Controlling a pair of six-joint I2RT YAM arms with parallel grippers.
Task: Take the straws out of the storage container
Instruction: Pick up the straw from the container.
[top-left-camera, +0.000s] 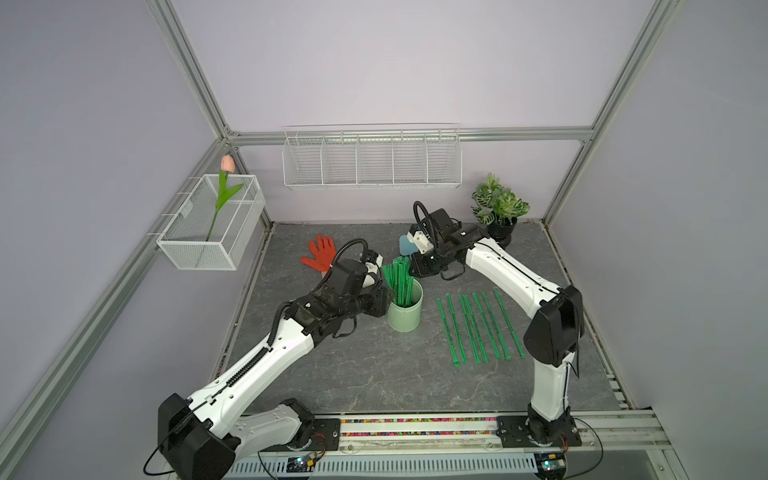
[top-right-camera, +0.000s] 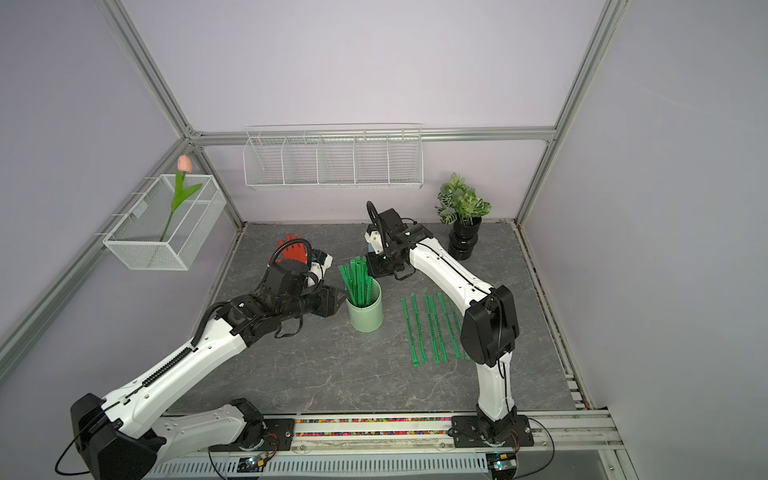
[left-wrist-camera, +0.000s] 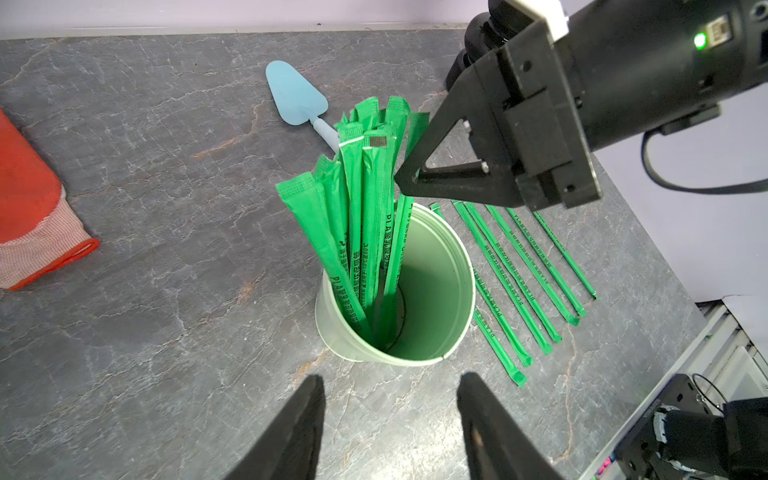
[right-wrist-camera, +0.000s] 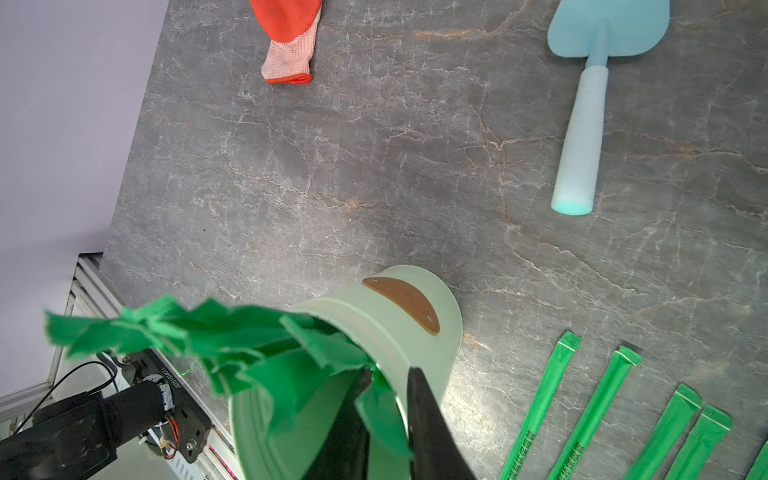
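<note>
While both arms are leaning in from their bases at the near edge, the grey worktop (top-left-camera: 374, 374) is carrying everything else. Nearest on it, toward the right arm, a row of loose straws (top-left-camera: 478, 328) is lying flat, side by side and roughly parallel. Just left of that row the storage container (top-left-camera: 405, 318) is standing upright near the middle of the worktop, and more straws (left-wrist-camera: 365, 208) are standing in it, fanning out above its rim and leaning toward the back. The left claw (left-wrist-camera: 392, 378) is hovering just beside the container's wall with its fingers spread and nothing between them. Poised on the far side, the right claw (right-wrist-camera: 390, 374) is pinching the top of one straw in the cup, its fingers (right-wrist-camera: 424, 415) sitting close together with green wrapper between them. Farther back a red glove (top-left-camera: 320, 251) and a pale blue trowel (right-wrist-camera: 582, 124) are lying on the worktop, apart from the container. A potted plant (top-left-camera: 498, 203) is standing in the far right corner. On the walls, a white wire rack (top-left-camera: 372, 160) is hanging at the back and a mesh basket (top-left-camera: 212, 224) holding a pink tulip (top-left-camera: 227, 164) is hanging on the left.
</note>
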